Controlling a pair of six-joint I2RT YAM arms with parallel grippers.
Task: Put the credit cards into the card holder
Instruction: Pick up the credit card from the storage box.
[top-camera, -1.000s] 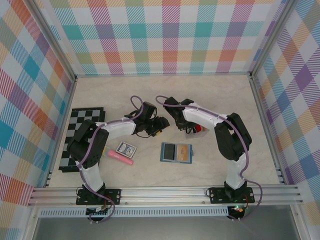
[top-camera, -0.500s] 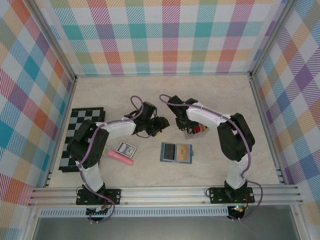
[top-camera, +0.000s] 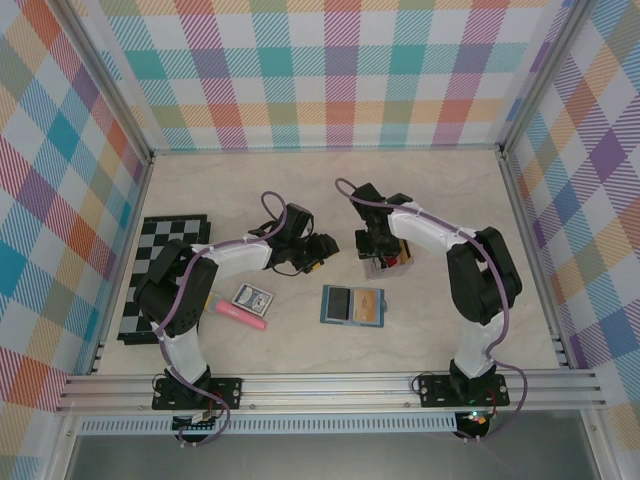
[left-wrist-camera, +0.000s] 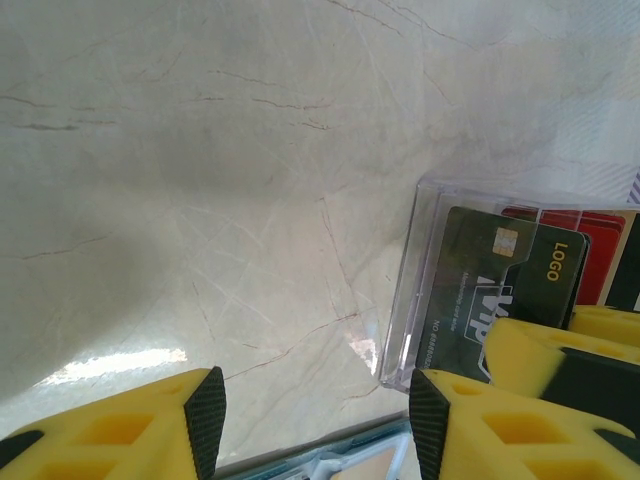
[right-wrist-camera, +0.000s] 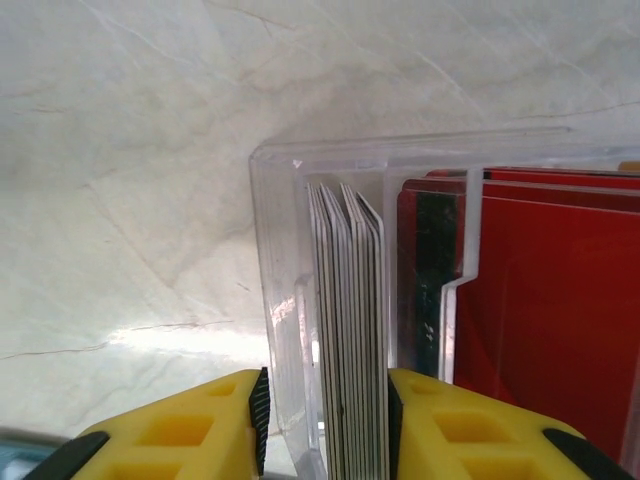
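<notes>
The credit cards (right-wrist-camera: 345, 320) stand on edge as a tight stack inside a clear plastic box (top-camera: 387, 262); red cards (right-wrist-camera: 550, 300) fill the compartment beside them. My right gripper (right-wrist-camera: 325, 425) straddles the stack and the box's thin wall, jaws open, with a small gap on the left side. A black card (left-wrist-camera: 490, 290) shows through the box in the left wrist view. My left gripper (left-wrist-camera: 315, 410) hovers open over bare table just left of the box, holding nothing. The teal card holder (top-camera: 352, 305) lies opened flat near the front.
A blue-and-white playing-card box (top-camera: 251, 296) and a pink stick (top-camera: 238, 313) lie left of the card holder. A black checkerboard (top-camera: 160, 275) covers the left side. Metal frame rails and plaid walls surround the table.
My right gripper has shifted slightly over the clear box and its jaws have widened around the card stack. The left arm has not moved.
</notes>
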